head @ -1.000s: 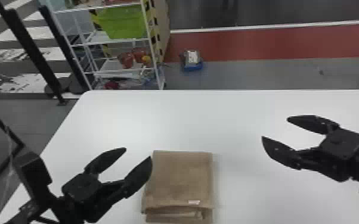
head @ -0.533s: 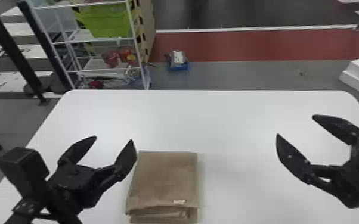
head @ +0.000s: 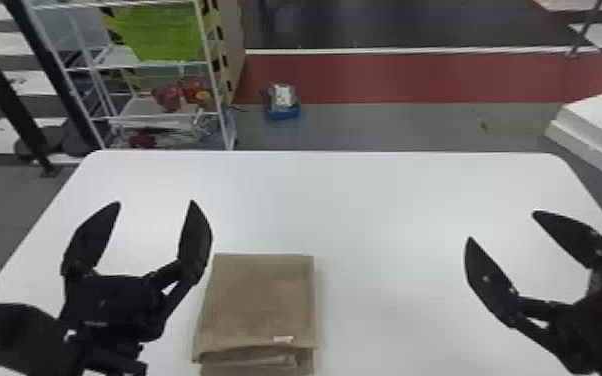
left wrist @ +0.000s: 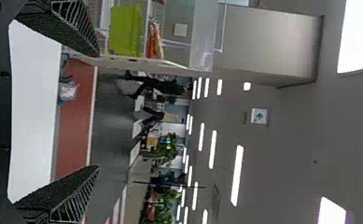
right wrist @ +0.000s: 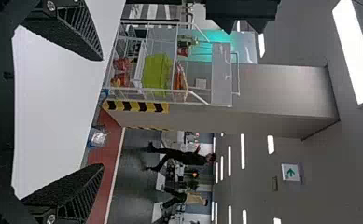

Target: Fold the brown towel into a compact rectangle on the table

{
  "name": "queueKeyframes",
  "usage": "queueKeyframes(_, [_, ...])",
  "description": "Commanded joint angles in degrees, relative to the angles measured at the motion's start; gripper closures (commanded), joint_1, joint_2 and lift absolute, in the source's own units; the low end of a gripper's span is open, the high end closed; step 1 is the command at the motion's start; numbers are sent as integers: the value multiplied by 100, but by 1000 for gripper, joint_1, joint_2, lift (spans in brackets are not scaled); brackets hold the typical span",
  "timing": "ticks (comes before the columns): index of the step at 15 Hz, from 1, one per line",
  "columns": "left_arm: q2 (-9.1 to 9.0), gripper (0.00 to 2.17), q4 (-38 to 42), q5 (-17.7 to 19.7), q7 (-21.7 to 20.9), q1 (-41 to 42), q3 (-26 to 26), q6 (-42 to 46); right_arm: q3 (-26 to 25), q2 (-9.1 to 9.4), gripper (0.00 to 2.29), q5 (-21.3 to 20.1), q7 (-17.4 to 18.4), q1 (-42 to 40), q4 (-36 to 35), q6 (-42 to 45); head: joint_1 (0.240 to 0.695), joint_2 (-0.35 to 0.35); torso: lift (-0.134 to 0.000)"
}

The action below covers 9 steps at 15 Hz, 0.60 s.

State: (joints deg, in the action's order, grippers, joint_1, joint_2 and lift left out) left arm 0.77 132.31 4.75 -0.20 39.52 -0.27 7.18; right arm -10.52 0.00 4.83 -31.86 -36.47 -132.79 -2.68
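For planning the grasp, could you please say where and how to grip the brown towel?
I'd grip the brown towel at its near edge, probably coming in low from the robot's side: it lies flat, but staggered layers there offer a lip to pinch.

The head view looks down, 2 wrist views face outward, all 3 sharing the table.

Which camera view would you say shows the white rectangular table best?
The head view: it shows the white table with both rounded far corners and the folded brown towel on it. The left and right wrist views each show part of its top, turned sideways.
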Motion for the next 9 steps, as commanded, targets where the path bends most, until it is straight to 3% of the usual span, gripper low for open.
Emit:
queueKeyframes(1, [81, 29, -188, -141, 20, -6, -123, 218, -3, 5, 73, 18, 39, -53, 86, 25, 695, 44, -123])
queueKeyframes(9, [20, 19, -250, -264, 3, 3, -79, -503, 50, 5, 73, 27, 250, -53, 130, -80, 695, 11, -123])
